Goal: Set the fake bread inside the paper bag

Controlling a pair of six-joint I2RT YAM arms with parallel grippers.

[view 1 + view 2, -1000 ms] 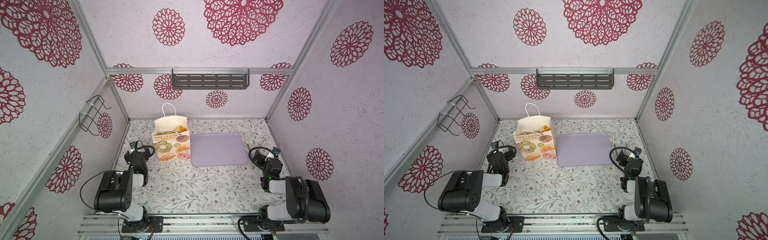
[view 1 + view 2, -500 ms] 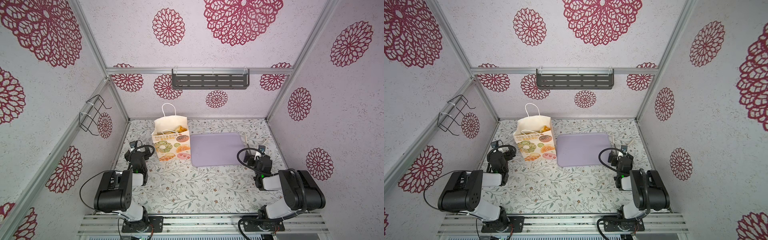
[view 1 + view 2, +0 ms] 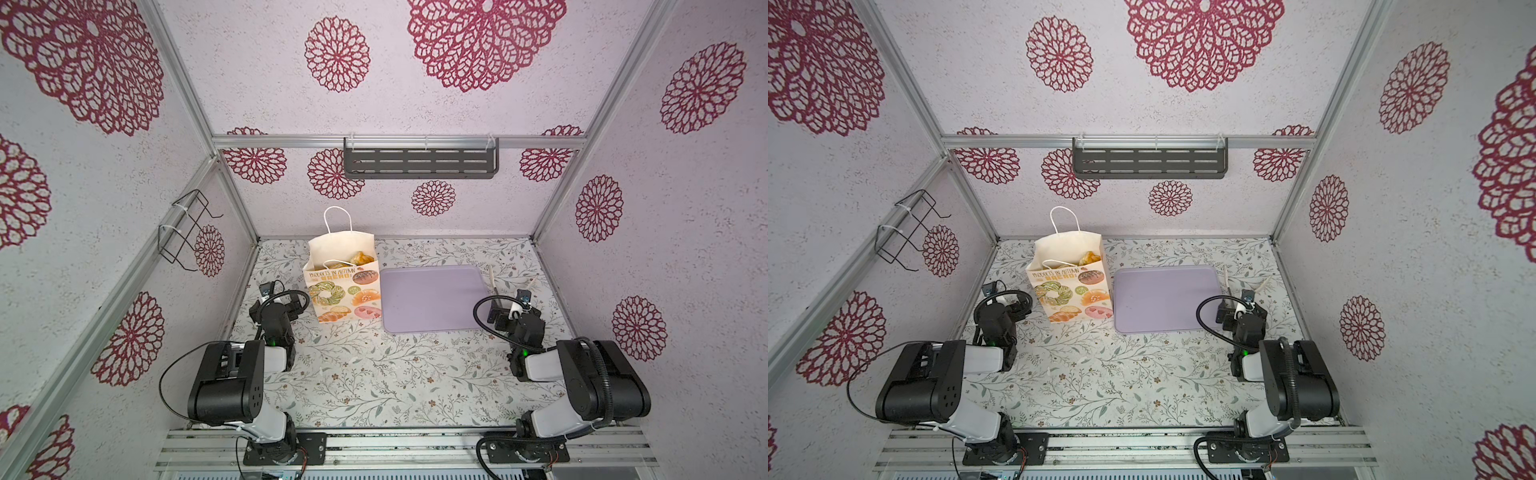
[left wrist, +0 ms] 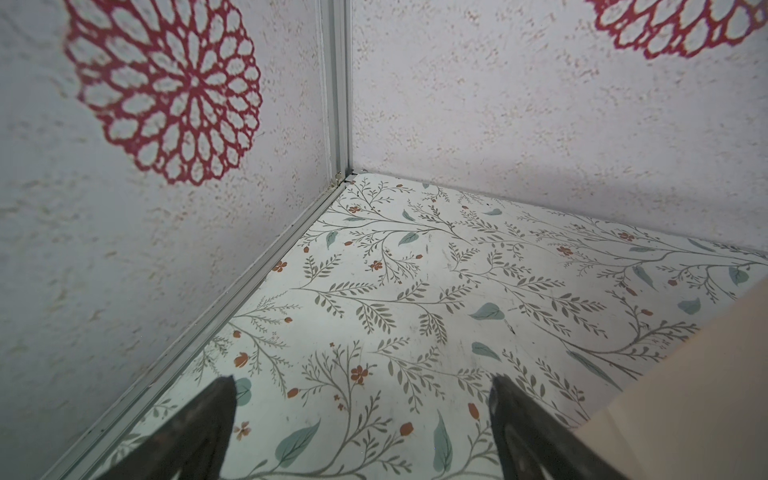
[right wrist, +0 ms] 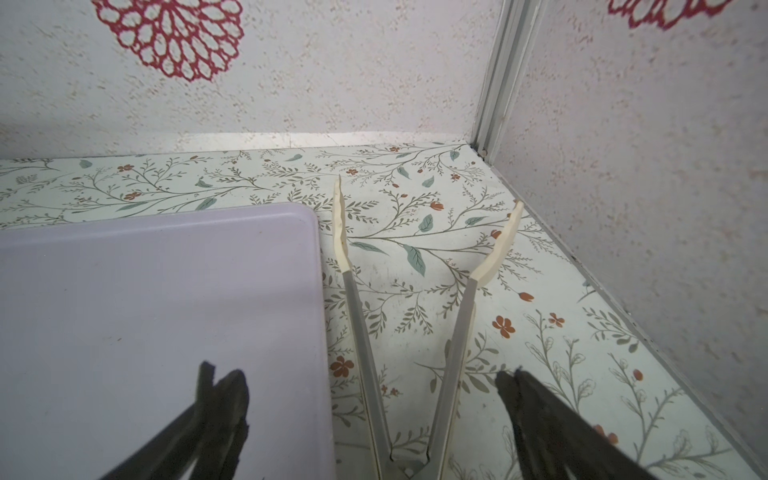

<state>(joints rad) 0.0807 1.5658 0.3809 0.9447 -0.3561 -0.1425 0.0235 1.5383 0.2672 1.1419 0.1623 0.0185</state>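
Over the floral tabletop (image 3: 374,374), both arms crouched low. The left arm (image 3: 272,324) held its jaws wide beside the paper bag (image 3: 340,291); the right arm (image 3: 523,328) spread its jaws wide over the tongs (image 5: 361,332).

The bench (image 3: 374,374) carried one paper bag (image 3: 343,286), one lilac tray (image 3: 432,297) and one pair of tongs (image 5: 457,340). The fake bread (image 3: 360,258) showed as golden pieces in the bag's mouth, too hidden to count. There were two tools, the left tool (image 4: 361,380) and the right tool (image 5: 365,372). The walls bore one slotted shelf (image 3: 419,163) and one wire rack (image 3: 185,232).
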